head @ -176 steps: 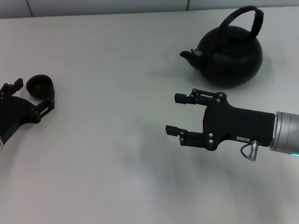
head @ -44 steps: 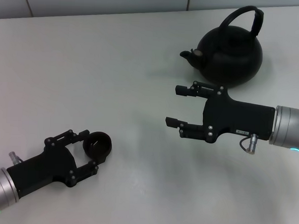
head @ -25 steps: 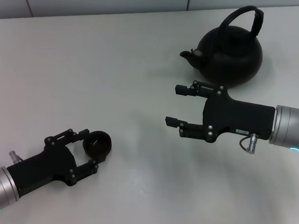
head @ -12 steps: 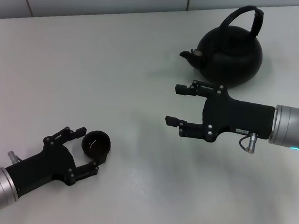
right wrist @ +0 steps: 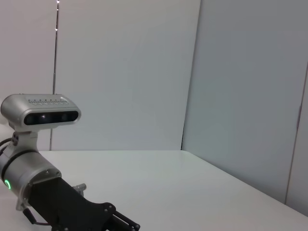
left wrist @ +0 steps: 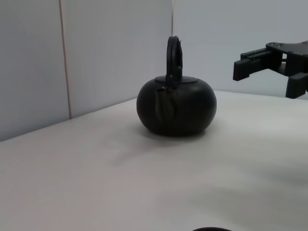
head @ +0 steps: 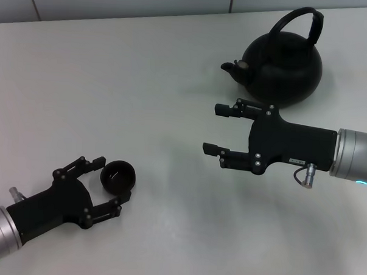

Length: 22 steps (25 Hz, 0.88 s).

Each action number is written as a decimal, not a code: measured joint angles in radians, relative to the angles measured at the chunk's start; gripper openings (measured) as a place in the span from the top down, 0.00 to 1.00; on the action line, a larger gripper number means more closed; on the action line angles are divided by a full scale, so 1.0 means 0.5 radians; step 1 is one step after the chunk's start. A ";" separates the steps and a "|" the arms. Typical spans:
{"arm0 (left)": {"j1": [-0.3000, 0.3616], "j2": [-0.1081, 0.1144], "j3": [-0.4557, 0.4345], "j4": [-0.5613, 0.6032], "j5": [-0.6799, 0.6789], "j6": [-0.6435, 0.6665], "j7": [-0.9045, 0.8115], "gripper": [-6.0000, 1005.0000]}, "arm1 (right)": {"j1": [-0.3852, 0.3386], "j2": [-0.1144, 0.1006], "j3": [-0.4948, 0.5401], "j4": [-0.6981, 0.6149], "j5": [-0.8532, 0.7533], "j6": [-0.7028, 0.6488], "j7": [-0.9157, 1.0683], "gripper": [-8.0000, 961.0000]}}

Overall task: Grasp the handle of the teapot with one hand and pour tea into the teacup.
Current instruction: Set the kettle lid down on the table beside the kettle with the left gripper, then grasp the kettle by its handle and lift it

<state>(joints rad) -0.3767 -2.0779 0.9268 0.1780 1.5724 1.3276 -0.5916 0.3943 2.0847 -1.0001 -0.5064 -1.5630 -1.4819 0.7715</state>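
Head view — left tool [head: 108, 183] spread, teacup [head: 118, 176] between fingers | right tool [head: 215, 129] spread, near teapot [head: 281, 67]

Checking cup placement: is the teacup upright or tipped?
Upright: the teacup sits on the table, mouth up, between the open left gripper's fingers.

Two black grippers, left [head: 105, 183] and right [head: 215, 130], on silver wrist cuffs (green lights glowing), visible screw heads.

White tabletop [head: 143, 81]; pale panelled wall [right wrist: 125, 72] behind, vertical seams.
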 joint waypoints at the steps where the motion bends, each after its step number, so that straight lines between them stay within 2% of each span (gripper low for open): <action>1: 0.002 0.002 0.000 0.006 0.000 0.000 -0.019 0.15 | 0.000 0.001 0.000 0.000 0.000 0.000 0.000 0.25; 7: 0.011 0.011 0.011 0.029 0.001 0.024 -0.042 0.15 | 0.000 0.003 -0.001 0.002 0.008 0.000 0.001 0.25; 22: 0.123 0.018 0.010 0.209 0.002 0.299 -0.030 0.15 | -0.001 0.003 0.000 0.016 0.064 0.021 0.003 0.25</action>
<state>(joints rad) -0.3151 -2.0690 0.9319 0.2824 1.5731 1.4772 -0.6067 0.3936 2.0863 -1.0001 -0.4982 -1.5310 -1.4712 0.7730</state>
